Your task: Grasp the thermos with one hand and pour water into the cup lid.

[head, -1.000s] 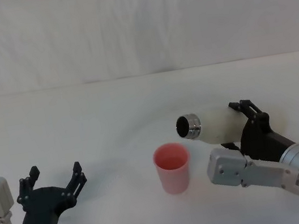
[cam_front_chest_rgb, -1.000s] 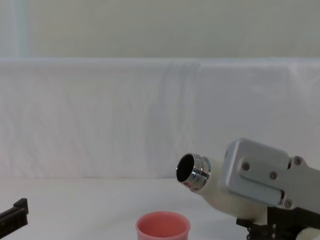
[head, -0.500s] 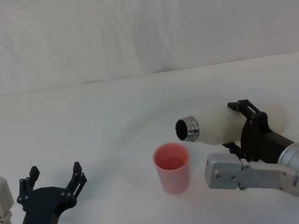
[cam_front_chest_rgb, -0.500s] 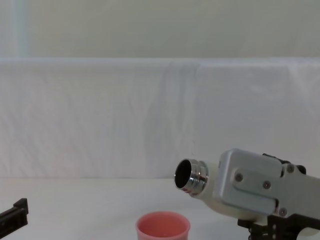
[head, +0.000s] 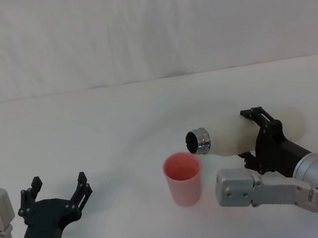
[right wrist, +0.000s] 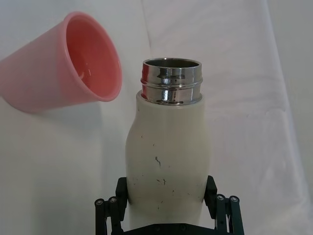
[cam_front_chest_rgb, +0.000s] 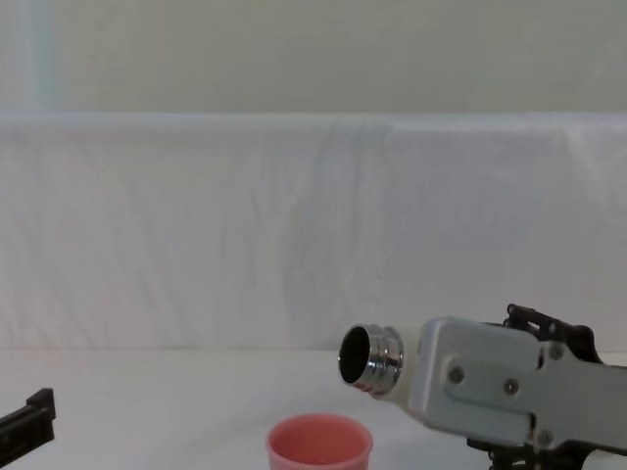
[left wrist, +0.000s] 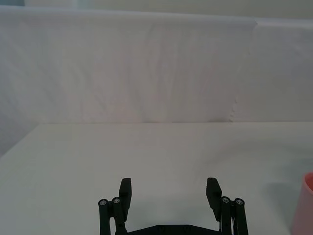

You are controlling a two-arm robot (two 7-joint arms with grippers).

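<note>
My right gripper (head: 258, 135) is shut on the thermos (head: 230, 134), a cream-white bottle lying almost level above the table with its open steel neck (head: 199, 141) pointing left, just above and right of the cup lid (head: 184, 178). The right wrist view shows the specked thermos (right wrist: 166, 159) between my fingers (right wrist: 108, 211) and the pink cup lid (right wrist: 73, 66) beyond its mouth. From the chest, the steel neck (cam_front_chest_rgb: 370, 357) hangs over the cup lid (cam_front_chest_rgb: 319, 442). No water shows at the mouth. My left gripper (head: 59, 195) rests open at the near left, and its fingers (left wrist: 125, 193) hold nothing.
A white cloth covers the table (head: 98, 123) and the wall behind. The pink cup lid's edge (left wrist: 305, 205) shows at the side of the left wrist view. Bare tabletop lies between my left gripper and the cup lid.
The thermos has tipped further down toward level, and its neck has dropped closer to the cup lid's rim. The left arm has stayed where it was.
</note>
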